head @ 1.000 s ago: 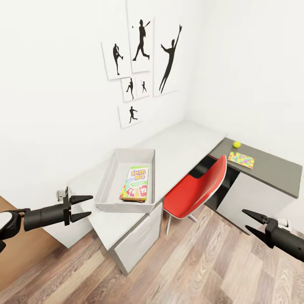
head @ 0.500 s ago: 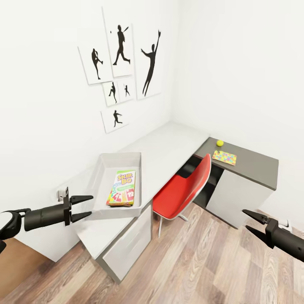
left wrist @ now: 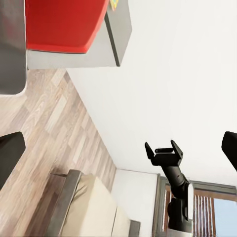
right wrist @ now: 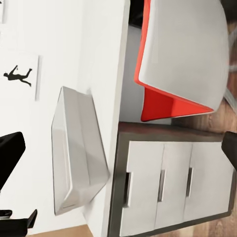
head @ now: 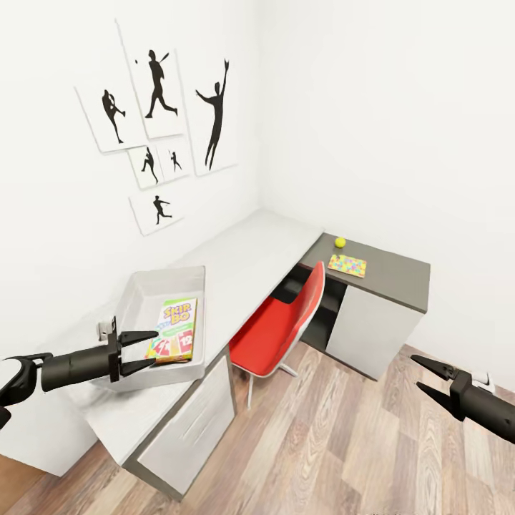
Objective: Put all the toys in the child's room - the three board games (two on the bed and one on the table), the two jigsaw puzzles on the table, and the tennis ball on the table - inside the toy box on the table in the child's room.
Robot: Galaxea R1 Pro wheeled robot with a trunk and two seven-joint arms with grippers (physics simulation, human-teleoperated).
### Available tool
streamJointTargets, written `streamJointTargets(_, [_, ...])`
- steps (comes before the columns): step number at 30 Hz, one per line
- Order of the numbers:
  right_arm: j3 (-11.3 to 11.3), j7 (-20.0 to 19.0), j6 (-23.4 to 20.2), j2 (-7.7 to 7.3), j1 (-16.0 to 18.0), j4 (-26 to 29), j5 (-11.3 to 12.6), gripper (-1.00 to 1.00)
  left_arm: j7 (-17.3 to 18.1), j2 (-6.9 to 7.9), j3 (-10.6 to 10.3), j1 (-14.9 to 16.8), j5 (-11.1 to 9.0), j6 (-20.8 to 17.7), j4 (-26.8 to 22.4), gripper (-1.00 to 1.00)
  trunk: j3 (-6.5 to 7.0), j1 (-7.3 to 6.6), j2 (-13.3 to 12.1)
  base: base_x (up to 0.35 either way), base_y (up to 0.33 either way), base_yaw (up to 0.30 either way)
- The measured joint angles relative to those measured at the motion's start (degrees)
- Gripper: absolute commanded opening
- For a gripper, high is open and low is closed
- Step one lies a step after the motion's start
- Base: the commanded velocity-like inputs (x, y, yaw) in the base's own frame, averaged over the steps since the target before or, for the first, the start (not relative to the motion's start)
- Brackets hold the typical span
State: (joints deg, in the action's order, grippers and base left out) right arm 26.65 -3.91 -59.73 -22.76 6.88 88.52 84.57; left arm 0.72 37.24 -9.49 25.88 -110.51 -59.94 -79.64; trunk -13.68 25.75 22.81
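Both jaws are spread and empty: the left gripper (head: 146, 350) hangs beside the toy box (head: 136, 293), the right gripper (head: 423, 376) over the floor. The SKIP BO game (head: 173, 339), tennis ball (head: 340, 242) and jigsaw (head: 347, 265) are seen from the head; the drawers (right wrist: 160, 185) from the right wrist.

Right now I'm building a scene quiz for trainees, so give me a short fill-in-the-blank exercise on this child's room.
1. The SKIP BO game lies inside the ____.
2. The tennis ball rests on the ____ grey end of the table.
3. The chair pushed up to the table is ____.
4. The left gripper and the right gripper both hold ____.

Missing words: toy box; dark; red; nothing
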Motion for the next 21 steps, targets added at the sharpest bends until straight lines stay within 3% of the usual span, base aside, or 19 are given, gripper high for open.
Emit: streamJointTargets(21, [0.09,0.01,0.00,0.00,0.00,-0.65,-0.05,1.00,0.00,-0.03,-0.02,0.00,0.00,0.00,-0.08,1.00,1.45,0.00,0.00,0.001,-0.005,-0.210])
